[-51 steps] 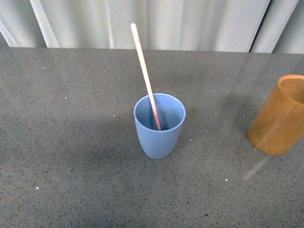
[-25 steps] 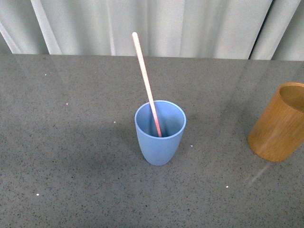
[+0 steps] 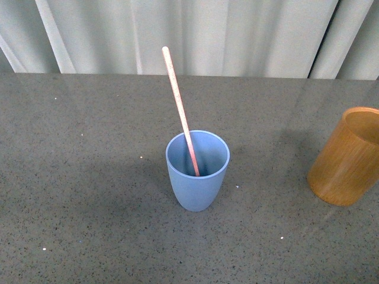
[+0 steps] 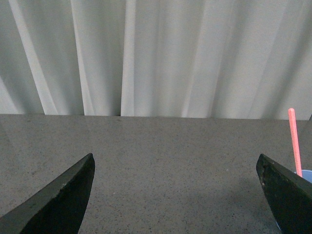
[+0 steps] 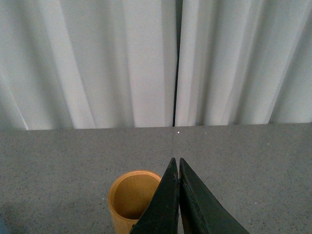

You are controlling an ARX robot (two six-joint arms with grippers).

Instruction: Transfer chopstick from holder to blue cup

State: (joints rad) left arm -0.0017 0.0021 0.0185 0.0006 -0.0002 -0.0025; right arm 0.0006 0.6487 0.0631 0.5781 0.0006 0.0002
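Grey speckled tabletop (image 3: 83, 225) fills the near ground, backed by pale pleated curtains (image 3: 237, 35). Nearest stands the blue cup (image 3: 197, 171), upright, with the chopstick (image 3: 179, 109) inside it, its lower end on the cup's floor and its rounded top leaning away to the left. Off to the right, well apart, the holder (image 3: 345, 158) shows empty in the right wrist view. Left gripper (image 4: 175, 195) is spread wide, holding nothing; right gripper (image 5: 178, 195) has its fingers pressed together, also empty. Transfer looks finished; next move is probably only to keep both arms clear of the leaning stick.
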